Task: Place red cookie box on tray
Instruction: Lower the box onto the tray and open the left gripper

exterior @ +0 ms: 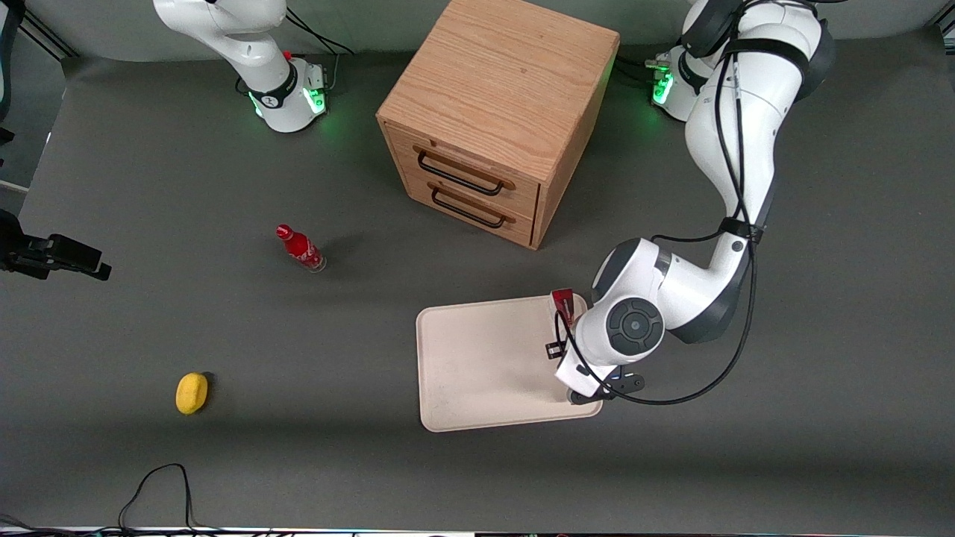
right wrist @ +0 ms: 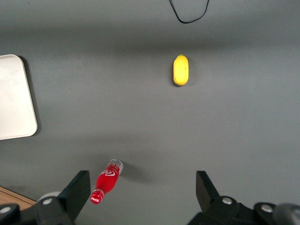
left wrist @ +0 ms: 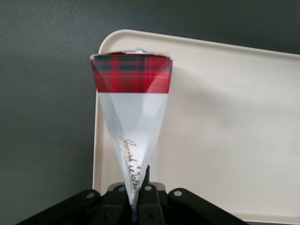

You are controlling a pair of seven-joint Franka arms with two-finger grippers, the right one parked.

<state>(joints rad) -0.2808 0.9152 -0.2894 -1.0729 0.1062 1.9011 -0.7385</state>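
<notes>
The red cookie box [left wrist: 131, 117] is held edge-on above the tray [left wrist: 225, 140], near the tray's edge toward the working arm's end of the table, pinched at its lower end between the fingers of the gripper [left wrist: 138, 197]. A wooden drawer cabinet [exterior: 496, 119] stands farther from the front camera.
</notes>
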